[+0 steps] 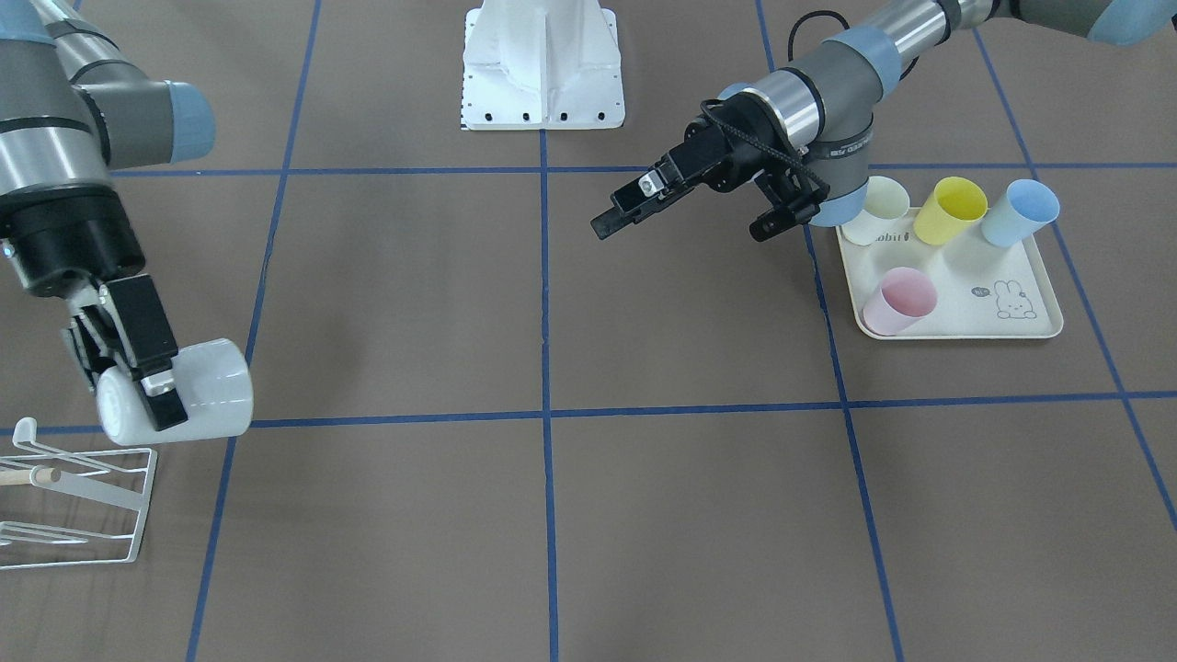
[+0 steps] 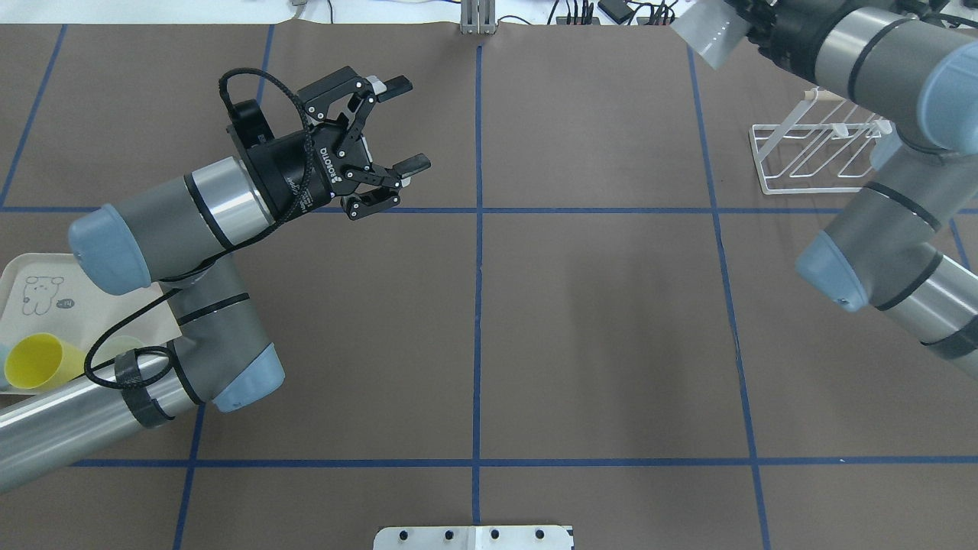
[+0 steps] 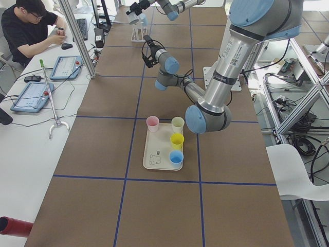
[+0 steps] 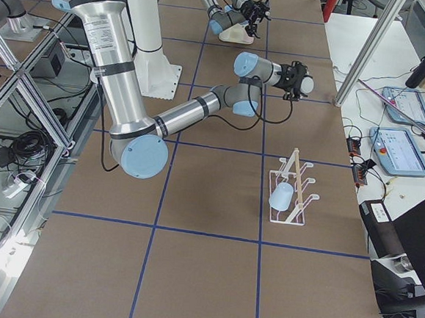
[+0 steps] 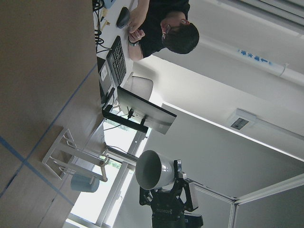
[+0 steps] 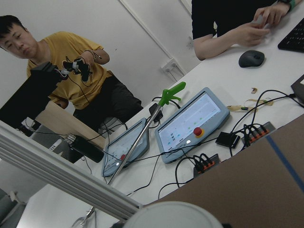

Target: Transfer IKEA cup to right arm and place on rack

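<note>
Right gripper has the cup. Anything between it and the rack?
Nothing visible. The right gripper holds the white cup on its side close to the rack, and the front-facing view shows no object between them. One pale cup already sits on the rack, so that spot is taken.

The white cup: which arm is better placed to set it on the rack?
Right. The right gripper is shut on the white cup close by the rack; the left gripper is open and empty, far off near the tray.
</note>
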